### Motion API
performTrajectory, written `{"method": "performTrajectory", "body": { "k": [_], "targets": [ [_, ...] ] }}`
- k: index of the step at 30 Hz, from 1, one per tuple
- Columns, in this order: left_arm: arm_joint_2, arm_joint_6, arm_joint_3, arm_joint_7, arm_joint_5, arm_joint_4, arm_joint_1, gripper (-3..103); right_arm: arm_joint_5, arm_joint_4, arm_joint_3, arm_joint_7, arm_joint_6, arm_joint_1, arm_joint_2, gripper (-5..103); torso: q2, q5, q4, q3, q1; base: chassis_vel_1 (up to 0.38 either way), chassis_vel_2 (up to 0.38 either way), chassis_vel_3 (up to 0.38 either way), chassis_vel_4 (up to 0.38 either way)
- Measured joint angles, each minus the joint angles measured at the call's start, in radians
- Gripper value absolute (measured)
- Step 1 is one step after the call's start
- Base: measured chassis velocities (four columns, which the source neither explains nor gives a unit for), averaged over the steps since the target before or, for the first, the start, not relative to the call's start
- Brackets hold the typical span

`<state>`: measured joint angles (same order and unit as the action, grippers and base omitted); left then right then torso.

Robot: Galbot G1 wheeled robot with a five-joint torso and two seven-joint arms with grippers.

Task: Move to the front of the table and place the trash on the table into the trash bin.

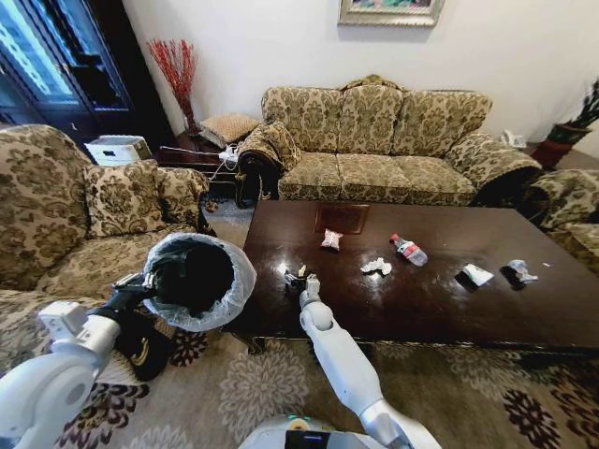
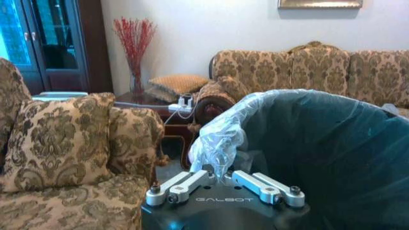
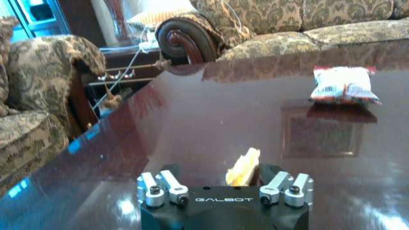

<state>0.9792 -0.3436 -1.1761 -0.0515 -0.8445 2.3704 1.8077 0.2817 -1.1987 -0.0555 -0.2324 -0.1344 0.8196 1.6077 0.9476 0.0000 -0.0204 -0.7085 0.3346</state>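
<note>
Right claw (image 3: 246,179) is planted low on the worktop (image 1: 440,299) near its left front corner, and a small yellow scrap (image 3: 244,166) is seen upright between its still closing fingers. The grip is being taken from the side, at a low slant, so the scrap can likely be lifted straight off the glossy wood.

Left claw (image 2: 223,184) is clenched on the bin (image 1: 192,279), nipped onto the white liner bag (image 2: 221,136) folded over the rim. The bin is held tilted, mouth toward the worktop's left end and just beside it, probably so that only a short carry is needed for each piece.

More trash is left spread along the worktop: a red-and-white snack packet (image 1: 331,239) by the inlaid centre panel, crumpled white paper (image 1: 377,267) near the middle, a clear bottle (image 1: 409,250) with a red label beside it, and two more wrappers (image 1: 476,274) toward the right end. Most of the job is judged still to be done.

"GALBOT" can be read in pale letters on both claw housings. Print on the packet and bottle label is too small to be made out.
</note>
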Motion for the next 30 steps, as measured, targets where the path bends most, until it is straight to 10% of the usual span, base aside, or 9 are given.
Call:
{"method": "performTrajectory", "body": {
  "k": [16, 30],
  "targets": [
    [0.024, 0.0, 0.023, -0.005, 0.006, 0.012, -0.004, 1, -0.048, -0.008, -0.009, 0.008, 0.033, 0.027, 0.002, 13, 0.0, 0.0, 0.0001, 0.0, 0.0, 0.0, 0.0, 0.0, 0.0],
    [-0.129, -0.109, -0.032, -0.097, -0.181, 0.013, 0.037, 1, 0.093, -0.409, -0.031, 0.07, 0.041, 0.152, -0.137, 0, 0.0, 0.0001, 0.0001, 0.0, 0.0, 0.0, 0.0, 0.0, 0.0]
  ]
}}
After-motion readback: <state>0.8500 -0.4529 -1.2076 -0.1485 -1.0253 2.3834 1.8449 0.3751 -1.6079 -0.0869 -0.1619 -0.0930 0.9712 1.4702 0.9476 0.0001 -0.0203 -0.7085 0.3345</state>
